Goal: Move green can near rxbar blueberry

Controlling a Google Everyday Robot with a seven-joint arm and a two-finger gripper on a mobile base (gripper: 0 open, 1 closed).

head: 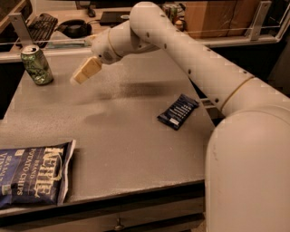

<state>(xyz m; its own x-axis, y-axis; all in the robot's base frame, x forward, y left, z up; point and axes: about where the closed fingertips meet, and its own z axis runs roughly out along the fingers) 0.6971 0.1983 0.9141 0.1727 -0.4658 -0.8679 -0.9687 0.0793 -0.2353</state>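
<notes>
Grey speckled table [136, 136] fills ctr. Wooden desk [61, 13] at 12 o'clock w/ keyboard [43, 23], poss. headset [73, 28]. Cardboard box [217, 16] at 1 o'clock. Light warm, dim.

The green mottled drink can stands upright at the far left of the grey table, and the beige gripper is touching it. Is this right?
Not quite: the camera view shows the beige gripper apart from the green mottled drink can, hanging over the grey table to the can's right in the picture. The can does stand upright at the far left.
</notes>
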